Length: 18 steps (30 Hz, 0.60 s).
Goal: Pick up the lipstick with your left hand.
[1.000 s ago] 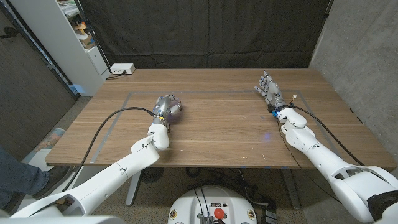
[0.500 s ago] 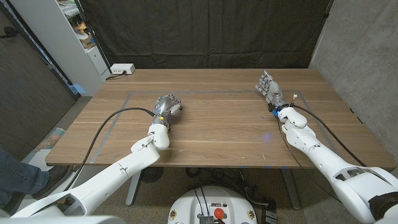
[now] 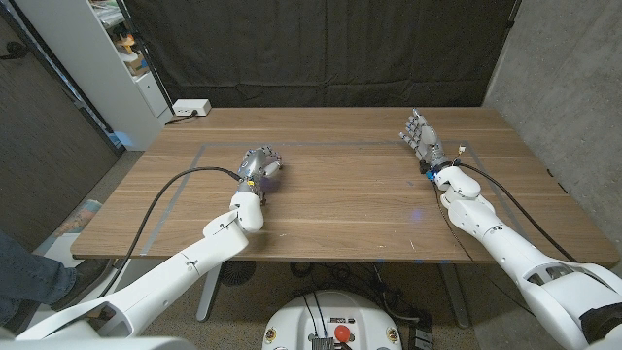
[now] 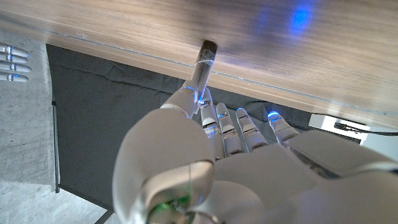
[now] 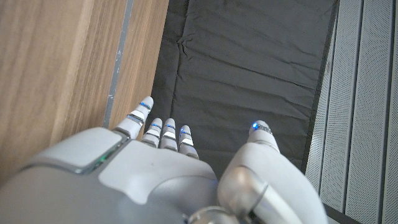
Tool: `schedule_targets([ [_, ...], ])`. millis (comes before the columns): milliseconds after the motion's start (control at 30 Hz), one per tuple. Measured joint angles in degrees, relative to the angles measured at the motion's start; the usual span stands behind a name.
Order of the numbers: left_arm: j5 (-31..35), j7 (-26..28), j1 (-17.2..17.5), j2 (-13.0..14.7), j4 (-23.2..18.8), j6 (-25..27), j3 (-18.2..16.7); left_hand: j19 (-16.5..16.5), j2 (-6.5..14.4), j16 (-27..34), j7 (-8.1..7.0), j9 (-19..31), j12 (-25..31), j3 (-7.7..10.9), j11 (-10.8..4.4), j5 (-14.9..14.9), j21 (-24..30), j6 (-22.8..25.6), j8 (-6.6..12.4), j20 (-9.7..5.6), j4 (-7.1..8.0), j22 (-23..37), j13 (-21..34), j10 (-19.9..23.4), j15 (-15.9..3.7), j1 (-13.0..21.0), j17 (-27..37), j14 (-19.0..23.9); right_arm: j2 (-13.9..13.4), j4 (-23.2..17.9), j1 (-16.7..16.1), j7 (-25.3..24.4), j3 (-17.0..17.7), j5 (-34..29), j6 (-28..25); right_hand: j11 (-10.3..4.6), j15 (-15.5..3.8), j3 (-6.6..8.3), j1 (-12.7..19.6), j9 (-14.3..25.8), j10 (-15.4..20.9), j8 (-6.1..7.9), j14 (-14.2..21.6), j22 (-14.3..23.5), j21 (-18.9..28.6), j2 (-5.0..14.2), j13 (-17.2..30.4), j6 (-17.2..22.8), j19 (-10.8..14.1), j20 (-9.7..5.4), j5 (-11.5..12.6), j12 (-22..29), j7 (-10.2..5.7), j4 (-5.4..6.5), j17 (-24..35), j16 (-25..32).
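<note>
The lipstick is a slim silver tube with a dark tip, and that tip touches the wooden table. My left hand pinches the tube between the thumb and the neighbouring fingers. In the head view my left hand sits curled on the table left of centre and hides the lipstick. My right hand is at the far right of the table, fingers straight and apart, holding nothing. The same right hand shows beside the table's edge.
A white power strip lies at the table's back left corner, near a white shelf unit. Grey tape marks a rectangle on the tabletop. A black cable runs along my left arm. A person's leg shows at the lower left.
</note>
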Motion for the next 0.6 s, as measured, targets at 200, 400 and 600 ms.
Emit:
schedule_targets([
  [200, -0.1, 0.0, 0.4, 0.4, -0.9, 0.0, -0.4, 0.1, 0.3, -0.3, 0.00, 0.1, 0.0, 0.00, 0.00, 0.0, -0.2, 0.0, -0.01, 0.09, 0.00, 0.1, 0.0, 0.0, 0.00, 0.3, 0.0, 0.0, -0.1, -0.6, -0.2, -0.3, 0.0, -0.1, -0.2, -0.31, 0.00, 0.00, 0.0, 0.0, 0.3, 0.00, 0.0, 0.0, 0.0, 0.00, 0.0, 0.0, 0.0, 0.00, 0.0, 0.0, 0.00, 0.00, 0.0, 0.0],
  [400, -0.4, 0.0, 0.9, 0.8, -1.6, 0.0, -0.8, 0.1, 0.3, -0.3, 0.00, 0.3, -0.2, 0.00, 0.00, 0.0, -0.2, 0.0, -0.24, 0.09, 0.00, 0.1, 0.0, 0.0, 0.00, 0.3, 0.0, 0.0, -0.3, -1.5, -0.6, -0.8, 0.0, -0.2, -0.3, -0.31, 0.00, 0.00, 0.0, 0.0, 0.3, 0.00, 0.0, 0.0, 0.0, 0.00, 0.0, 0.0, 0.0, 0.00, 0.0, 0.0, 0.00, 0.00, 0.0, 0.0],
  [600, -0.5, 0.0, 1.3, 1.0, -2.2, -0.2, -1.2, 0.1, 0.3, -0.3, 0.00, 0.3, -0.2, 0.00, 0.00, 0.0, -0.2, 0.0, -0.46, 0.09, 0.00, 0.1, 0.0, 0.0, 0.00, 0.3, 0.0, 0.0, -0.5, -2.4, -1.1, -1.1, 0.0, -0.3, -0.4, -0.31, 0.00, 0.00, 0.0, 0.0, 0.3, 0.00, 0.0, 0.0, 0.0, 0.00, 0.0, 0.0, 0.0, 0.00, 0.0, 0.0, 0.00, 0.00, 0.0, 0.0],
])
